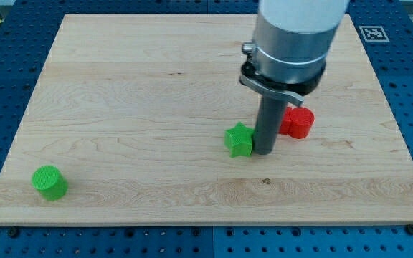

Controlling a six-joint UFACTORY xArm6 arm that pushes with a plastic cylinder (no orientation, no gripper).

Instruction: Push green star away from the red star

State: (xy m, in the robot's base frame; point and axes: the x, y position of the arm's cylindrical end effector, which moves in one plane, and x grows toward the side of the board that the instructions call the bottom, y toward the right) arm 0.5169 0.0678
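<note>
The wooden tabletop fills most of the view, and the arm comes down from the view's top with no claw at all, only a dark rod. My tip rests on the wood between two blocks: the green star touching it on the view's left, the red star just beside it on the right, partly hidden. A push leftward looks right. A green cylinder sits far off at lower left.
</note>
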